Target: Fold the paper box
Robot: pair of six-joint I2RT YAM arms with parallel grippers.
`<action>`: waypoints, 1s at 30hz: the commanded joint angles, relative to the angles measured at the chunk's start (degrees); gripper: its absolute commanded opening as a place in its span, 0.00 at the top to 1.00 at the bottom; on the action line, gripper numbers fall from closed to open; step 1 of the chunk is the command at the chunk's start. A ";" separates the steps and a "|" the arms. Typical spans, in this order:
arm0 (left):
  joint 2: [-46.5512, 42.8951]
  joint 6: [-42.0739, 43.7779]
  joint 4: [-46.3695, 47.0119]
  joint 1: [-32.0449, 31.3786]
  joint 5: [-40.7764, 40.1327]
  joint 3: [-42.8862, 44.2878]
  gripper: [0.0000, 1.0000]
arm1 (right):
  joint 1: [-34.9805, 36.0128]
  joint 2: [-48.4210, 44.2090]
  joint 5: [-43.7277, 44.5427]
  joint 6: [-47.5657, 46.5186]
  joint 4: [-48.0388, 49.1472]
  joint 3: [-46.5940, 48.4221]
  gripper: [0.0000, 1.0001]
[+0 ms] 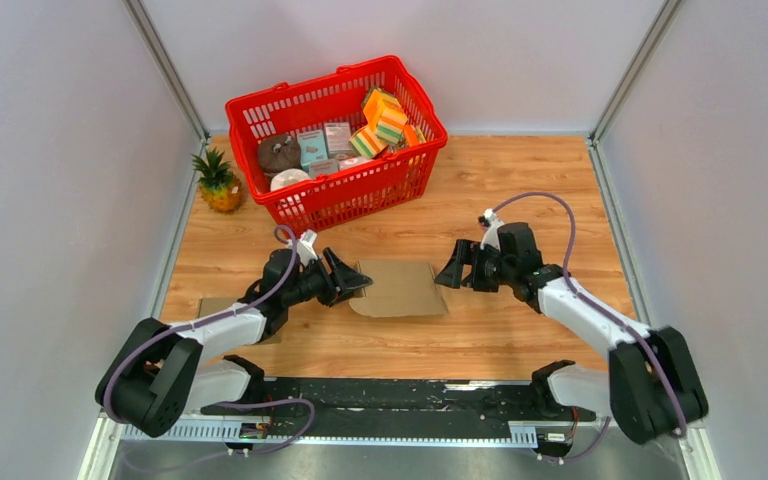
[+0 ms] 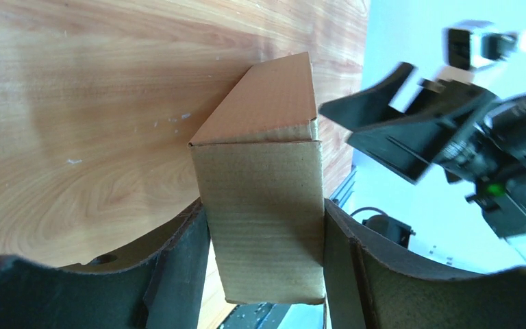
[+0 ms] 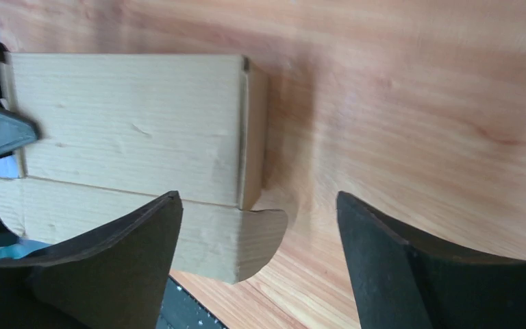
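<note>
The paper box (image 1: 400, 288) is brown cardboard lying in the middle of the wooden table, its lid folded down. In the left wrist view the box (image 2: 264, 123) stands between my two dark fingers (image 2: 178, 267), which press on its two sides. My left gripper (image 1: 352, 280) is shut on the box's left end. My right gripper (image 1: 450, 270) hangs just off the right end, open. In the right wrist view the box (image 3: 130, 130) lies left of the gap between the wide fingers (image 3: 397, 267), and a rounded flap (image 3: 246, 236) sticks out above the wood.
A red basket (image 1: 430, 150) full of small items stands at the back centre. A pineapple (image 1: 220, 182) sits to its left. Another flat cardboard piece (image 1: 215, 305) lies under the left arm. A black rail (image 1: 390, 395) runs along the near edge. Grey walls close both sides.
</note>
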 commanded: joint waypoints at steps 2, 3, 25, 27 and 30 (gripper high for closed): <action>-5.04 -5.76 -4.80 -0.11 -2.55 0.09 0.52 | 12.14 -14.99 20.68 -13.44 -13.96 9.70 0.03; -5.40 -6.72 -5.76 -0.11 -2.46 0.36 0.52 | 16.18 -16.24 24.02 -15.83 -14.06 10.23 0.00; -19.71 -29.75 -8.33 1.56 6.50 -7.19 0.49 | 62.89 5.80 71.40 -51.80 10.37 10.24 0.00; -20.95 -30.37 -9.20 1.56 6.59 -7.02 0.48 | 63.33 7.47 75.27 -52.68 13.09 10.33 0.01; -23.32 -30.11 -12.01 1.56 6.50 -6.49 0.42 | 64.03 8.09 80.12 -54.95 16.87 9.37 0.07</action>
